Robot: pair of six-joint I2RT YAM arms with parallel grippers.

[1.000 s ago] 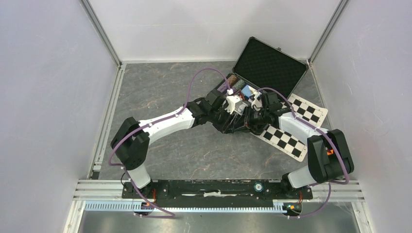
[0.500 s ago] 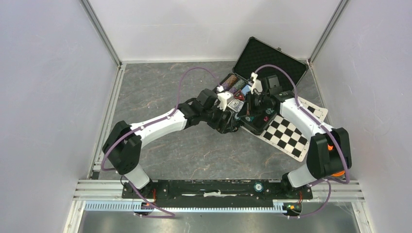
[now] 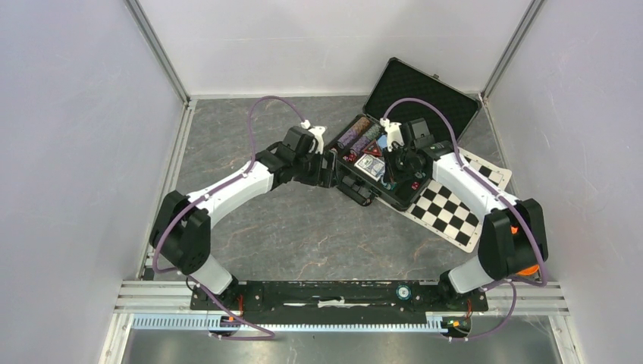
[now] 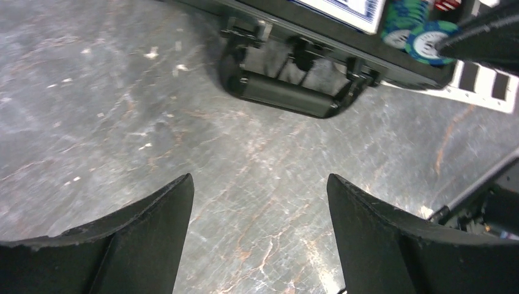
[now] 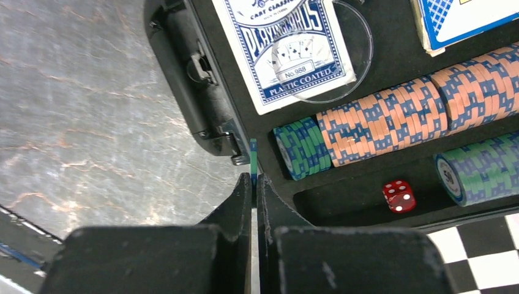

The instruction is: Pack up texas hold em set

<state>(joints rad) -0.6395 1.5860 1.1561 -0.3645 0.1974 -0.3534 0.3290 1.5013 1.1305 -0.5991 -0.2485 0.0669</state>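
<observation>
Left gripper (image 4: 258, 184): fingers wide apart, empty, over table short of the case handle (image 4: 287, 98). Right gripper (image 5: 253, 184): clamped on one teal chip (image 5: 253, 160), pads on its flat faces, above the case (image 5: 177, 55) front wall beside the teal row (image 5: 303, 149). Chip probably light, stiff and slick, so a face grip suits it.

The blue card deck (image 5: 287, 49) reads "PLAYING CARDS", "No.988" and "PLASTIC COATED" on its face; I can't read anything else.

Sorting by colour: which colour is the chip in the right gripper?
Teal-green chip, seen best in right wrist view.
</observation>
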